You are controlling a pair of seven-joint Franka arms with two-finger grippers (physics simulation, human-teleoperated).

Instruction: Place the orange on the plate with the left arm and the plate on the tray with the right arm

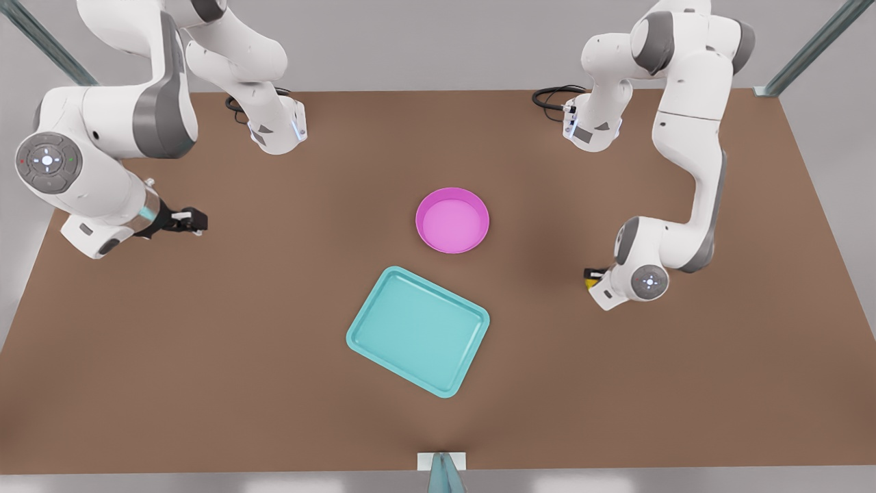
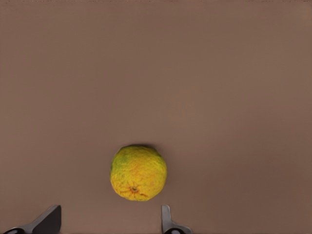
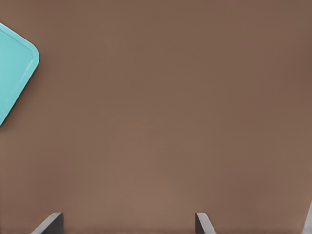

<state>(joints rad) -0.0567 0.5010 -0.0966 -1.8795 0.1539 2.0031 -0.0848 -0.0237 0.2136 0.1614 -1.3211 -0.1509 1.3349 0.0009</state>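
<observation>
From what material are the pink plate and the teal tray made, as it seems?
The plate looks like smooth plastic, perhaps glazed ceramic: an even magenta color with a soft sheen and no texture. The tray seems to be molded plastic too, a uniform matte teal with rounded corners and a raised rim.

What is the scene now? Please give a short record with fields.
orange: on the table, bare, under the left gripper, not gripped
left gripper: open, above the orange, at the front view's right
plate: empty, on the table, apart from the tray
tray: empty, nearer the camera than the plate
right gripper: open, over bare table, at the front view's left
</observation>
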